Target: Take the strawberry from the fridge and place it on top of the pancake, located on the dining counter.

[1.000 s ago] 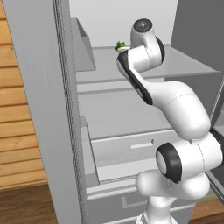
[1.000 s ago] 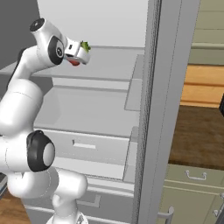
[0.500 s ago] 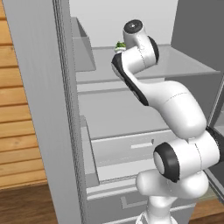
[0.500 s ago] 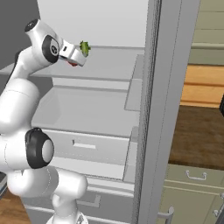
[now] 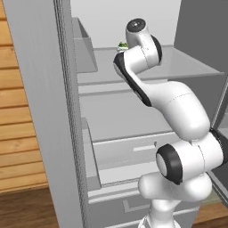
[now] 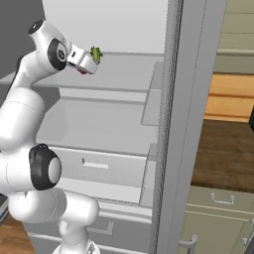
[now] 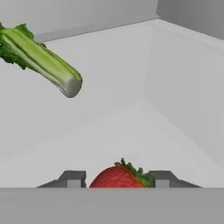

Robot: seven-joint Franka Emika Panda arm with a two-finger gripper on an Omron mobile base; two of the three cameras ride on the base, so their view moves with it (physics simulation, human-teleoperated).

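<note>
The strawberry (image 7: 116,178), small and bright red with green leaves, lies on the upper shelf (image 7: 131,131) of the open fridge (image 5: 40,111). My gripper (image 7: 117,177) reaches in over that shelf, and its two fingertips (image 7: 72,178) stand close against the berry's two sides. In the right base view a speck of the red strawberry (image 6: 82,71) shows under the gripper (image 6: 90,60). The pancake and the dining counter are out of view.
A long green leafy vegetable (image 7: 41,59) lies on the same shelf beyond the berry, toward the back wall (image 6: 95,53). A lower shelf and a pale drawer (image 5: 133,149) sit below. Open fridge doors (image 6: 178,124) flank the arm. Door bins (image 5: 84,49) hang on the left.
The jaws have closed in from wide open onto the strawberry's sides. The hand has pushed a little deeper over the shelf.
</note>
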